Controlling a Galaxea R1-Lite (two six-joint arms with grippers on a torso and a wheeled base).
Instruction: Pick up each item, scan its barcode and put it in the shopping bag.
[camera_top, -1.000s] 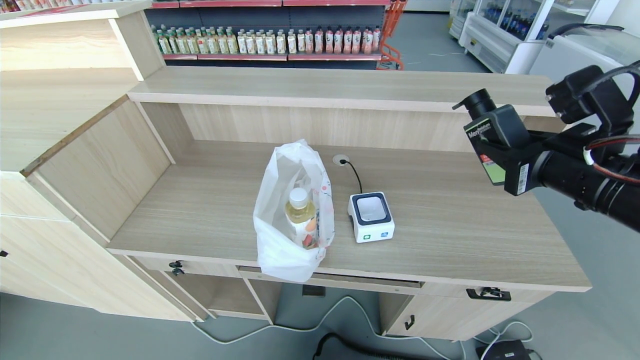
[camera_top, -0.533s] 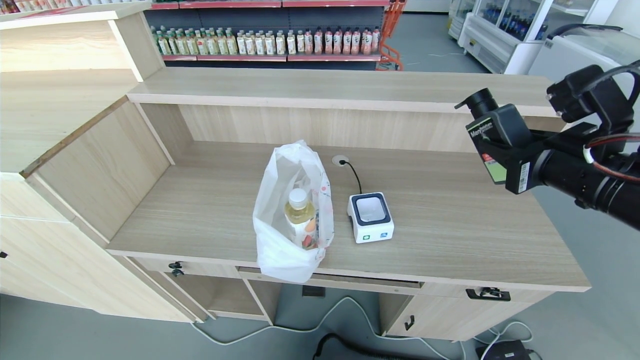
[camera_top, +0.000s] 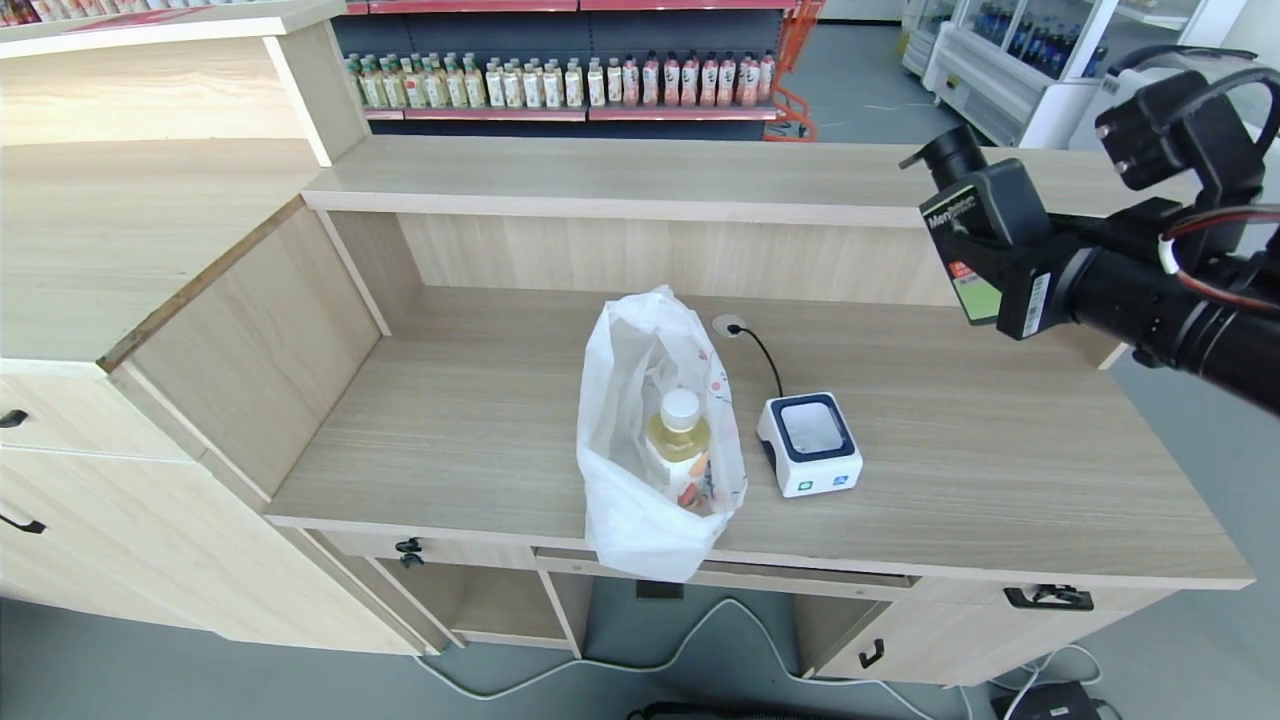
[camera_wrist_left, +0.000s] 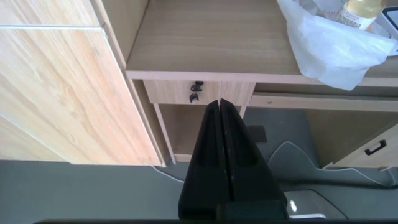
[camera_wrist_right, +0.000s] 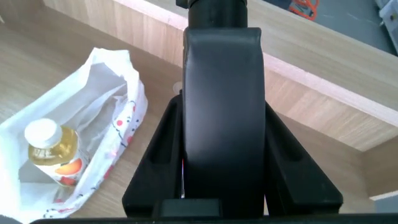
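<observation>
Black bottle (camera_top: 972, 215) is clamped in right gripper (camera_wrist_right: 222, 106) at 2 o'clock from scanner (camera_top: 810, 445); left gripper (camera_wrist_left: 219, 111) is clenched, empty.

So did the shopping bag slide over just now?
No. The whole view shifted sideways, so the camera moved. The shopping bag sits just as close beside the scanner as before.
</observation>
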